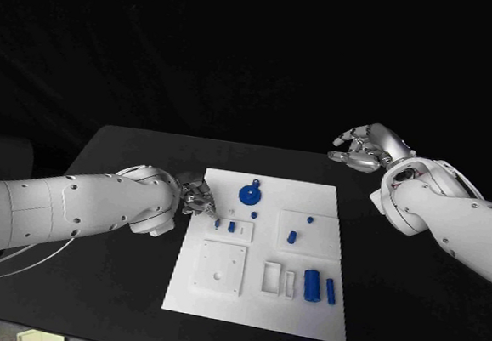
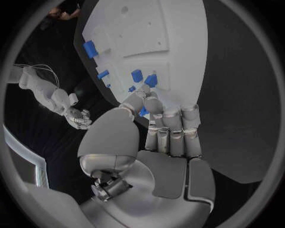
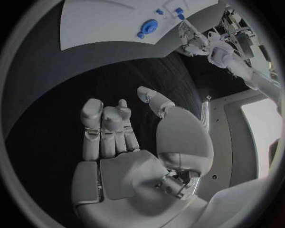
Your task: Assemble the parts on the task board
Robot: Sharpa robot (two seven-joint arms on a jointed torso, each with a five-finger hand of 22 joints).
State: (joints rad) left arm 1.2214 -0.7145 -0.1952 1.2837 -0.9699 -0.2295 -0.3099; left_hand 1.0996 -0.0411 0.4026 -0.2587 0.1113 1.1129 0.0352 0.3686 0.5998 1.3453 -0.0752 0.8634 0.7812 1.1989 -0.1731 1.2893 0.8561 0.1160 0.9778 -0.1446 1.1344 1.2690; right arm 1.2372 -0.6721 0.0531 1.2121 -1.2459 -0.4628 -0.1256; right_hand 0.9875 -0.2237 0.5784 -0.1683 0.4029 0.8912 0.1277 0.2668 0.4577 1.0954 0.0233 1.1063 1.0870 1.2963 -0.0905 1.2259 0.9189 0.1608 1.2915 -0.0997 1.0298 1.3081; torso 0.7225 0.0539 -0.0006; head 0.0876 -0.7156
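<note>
Left hand (image 1: 193, 197) at board (image 1: 254, 309) left edge, fingertips beside a small blue peg (image 2: 143, 111) | right hand (image 1: 366, 149) upper right, curled, empty | peg looks light, stiff, slick: you'd best pinch mid-shaft.

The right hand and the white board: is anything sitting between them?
No. In the head view, only bare black table lies between the right hand and the task board. The hand hovers past the board's far right corner, holding nothing.

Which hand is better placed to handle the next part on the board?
Left. The left hand sits at the task board's left edge, fingertips beside a small blue part. The right hand hangs beyond the board's far right corner, holding nothing.
</note>
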